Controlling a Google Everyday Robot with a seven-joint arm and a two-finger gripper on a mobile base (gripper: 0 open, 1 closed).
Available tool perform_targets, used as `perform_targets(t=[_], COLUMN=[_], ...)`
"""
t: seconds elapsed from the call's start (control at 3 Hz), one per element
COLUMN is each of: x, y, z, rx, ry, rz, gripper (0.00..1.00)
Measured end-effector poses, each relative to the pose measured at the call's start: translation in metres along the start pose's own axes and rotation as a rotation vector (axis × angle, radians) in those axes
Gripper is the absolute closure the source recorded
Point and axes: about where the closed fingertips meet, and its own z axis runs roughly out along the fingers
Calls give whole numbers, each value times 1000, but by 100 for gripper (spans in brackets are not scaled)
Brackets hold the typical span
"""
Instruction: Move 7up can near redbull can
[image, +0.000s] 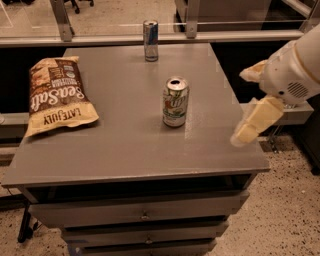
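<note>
The 7up can (175, 102), silver-white with green and red markings, stands upright near the middle of the grey table (125, 150). The slim blue-and-silver redbull can (150, 40) stands upright at the table's far edge, well behind the 7up can. My gripper (240, 107) hangs at the right edge of the table, right of the 7up can and apart from it. Its cream fingers (252, 122) are spread, with nothing between them.
A brown Sea Salt chips bag (57, 95) lies flat on the left part of the table. Drawers (145, 215) sit below the table's front edge. A metal rail with glass (100, 37) runs behind the table. Speckled floor lies to the right.
</note>
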Motion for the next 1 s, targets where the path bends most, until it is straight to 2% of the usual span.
perform_targets(t=[0.67,1.0], x=[-32,-57], y=[-14,-21], z=[86,117], rx=[-69,-97], ry=[-368,-532], rz=[83,112], gripper=[0,0])
